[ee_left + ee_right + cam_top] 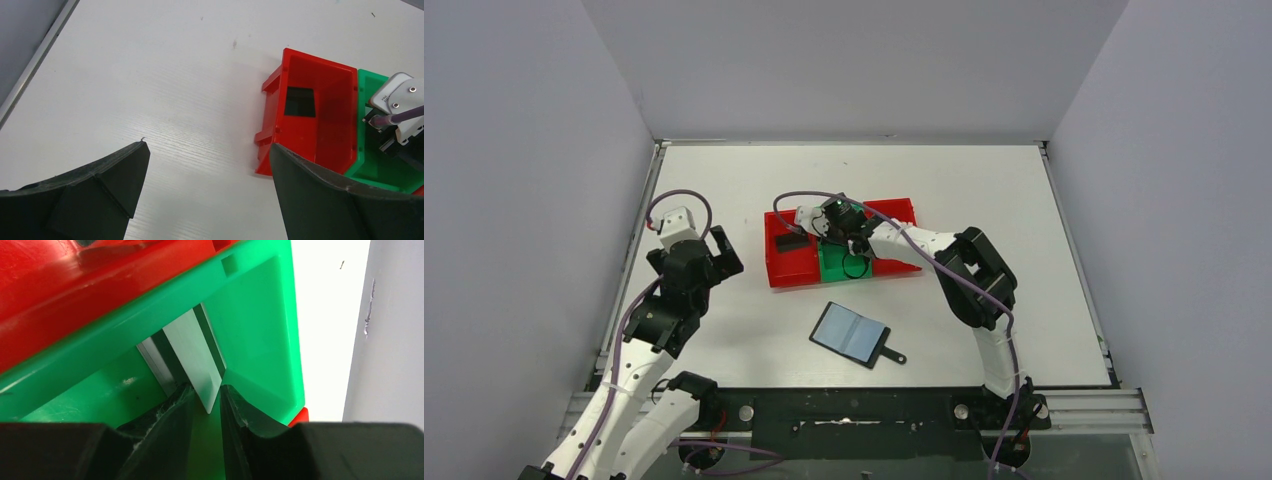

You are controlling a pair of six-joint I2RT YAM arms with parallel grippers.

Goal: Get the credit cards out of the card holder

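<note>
- The card holder [852, 333] lies nearest the arm bases, spread open and flat on the table, blue-grey pockets up, its snap tab [894, 356] pointing toward the right arm. Neither arm touches it. From above I cannot tell whether a card is left in its pockets; no orange-gold card shows.
- The left gripper [209, 152] hangs over bare table left of the bins, its fingers spread wide and holding nothing.
- The right gripper [207, 401] reaches down into the green bin [250, 330], its fingers slightly apart by one end of the silver-grey card [195, 357], not gripping it. The card points away toward the bin's far wall. Whether it touches the wall or floor I cannot tell.
- A black card [300, 101] lies flat on the floor of the red bin [267, 135], which stands touching the green one.
- Likely trouble as the gripper leaves: the card may end up leaning on the green wall instead of lying flat, or cling to a finger pad and ride back up with it.
- The fingers sit low between the walls, so a slanted lift could catch the rim and shove the light bins.
- If a card remains, the holder is loose and unpinned, so a pull could drag it along rather than free the card.
- The table [984, 180] is plain, smooth white, slightly glossy, with a metal edge rail.
- Bare grey walls [544, 150] close it in on the left, right and far sides.
</note>
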